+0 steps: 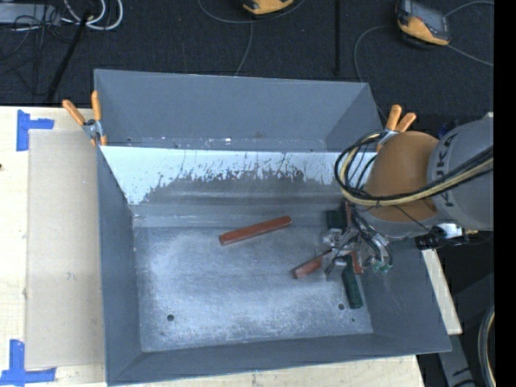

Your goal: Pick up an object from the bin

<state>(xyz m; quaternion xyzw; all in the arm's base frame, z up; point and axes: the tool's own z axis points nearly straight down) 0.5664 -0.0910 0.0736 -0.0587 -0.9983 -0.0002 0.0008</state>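
Looking down into the grey bin, the floor's pretty worn: whitish scuffing all over the bottom, plus a ragged band of dark scratch marks along the foot of the back wall. Side walls are smoother, plain grey.

The arm comes in from the right w/ an orange cover and black/yellow cable loops on the wrist. The gripper is down low at the right side of the bin floor, right over the end of a small brown bit lying tilted there. Can't tell if the gripper is clenched or released, too much clutter at the tip, and can't tell if it's actually touching the brown bit.

Other stuff:
- green stick just beside the gripper, toward the front-right corner
- red bar lying flat near the middle, well apart from the gripper

Room behind the bin is a dark floor w/ loose leads and two orange-black gadgets on it.
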